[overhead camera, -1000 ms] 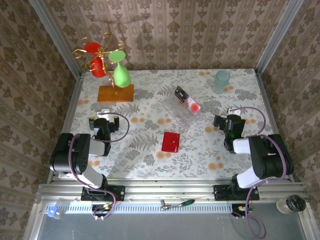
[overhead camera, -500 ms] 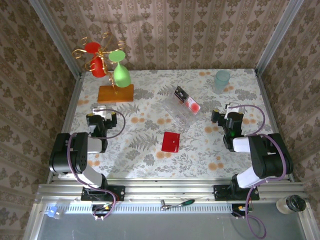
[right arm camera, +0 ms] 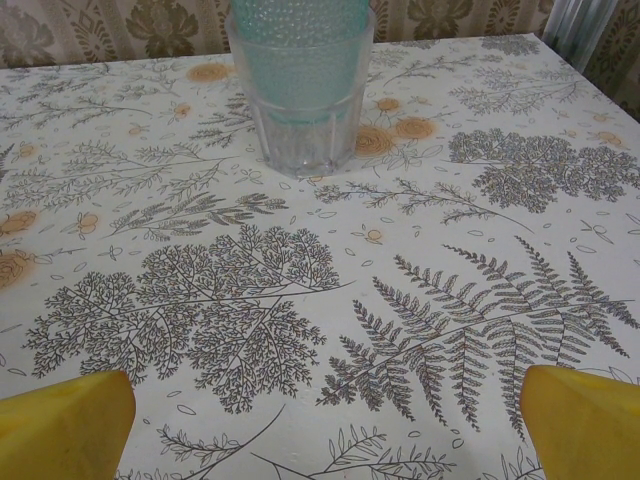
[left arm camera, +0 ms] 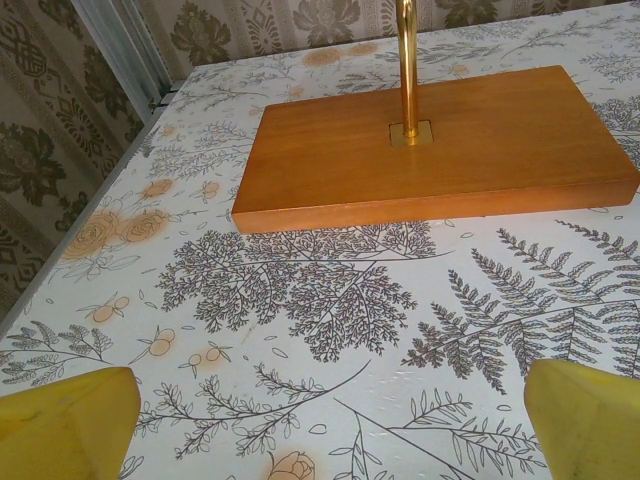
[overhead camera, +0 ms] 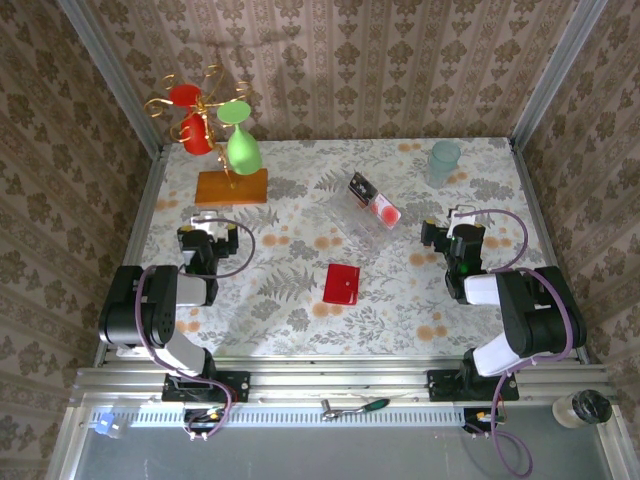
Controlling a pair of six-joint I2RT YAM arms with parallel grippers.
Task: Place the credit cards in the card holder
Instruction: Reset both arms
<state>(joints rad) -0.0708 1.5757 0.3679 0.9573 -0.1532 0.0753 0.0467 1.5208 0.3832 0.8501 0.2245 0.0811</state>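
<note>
Claws wide, card holder alone at mid-desk

Seen from above: red card holder (overhead camera: 343,285) lying flat on the floral desk (overhead camera: 290,320), roughly midway between the two arms and touching nothing. Beyond it, toward the far wall, a clear plastic tray (overhead camera: 352,228) with the credit cards at its far end. First a black card (overhead camera: 361,187) with pale markings, tilted; just to its right a whitish card (overhead camera: 386,212) with a red round blotch. Inside a compartment or propped on top: impossible to tell from this height.

At the left side of the desk, left claw (overhead camera: 206,224) low over the cloth, pointed toward the wooden base (left arm camera: 430,145) of a gold stand (overhead camera: 205,110) hung with red and green glasses. From the left wrist: yellow fingertips (left arm camera: 65,425) in the two bottom corners, set wide, nothing between them but patterned cloth. Base and brass stem (left arm camera: 405,60) just ahead, not touched.

At the right side, right claw (overhead camera: 456,222) well apart from both card holder and tray. From the right wrist: yellow fingertips (right arm camera: 60,425) likewise wide in the bottom corners, gripping nothing. Ahead, a teal tumbler (right arm camera: 300,80) standing upright near the far edge of the desk.

On the metal rail in front of the arm bases, a green-handled tool (overhead camera: 355,405); at the rail's right end, a dark-lidded jar (overhead camera: 582,408).
</note>
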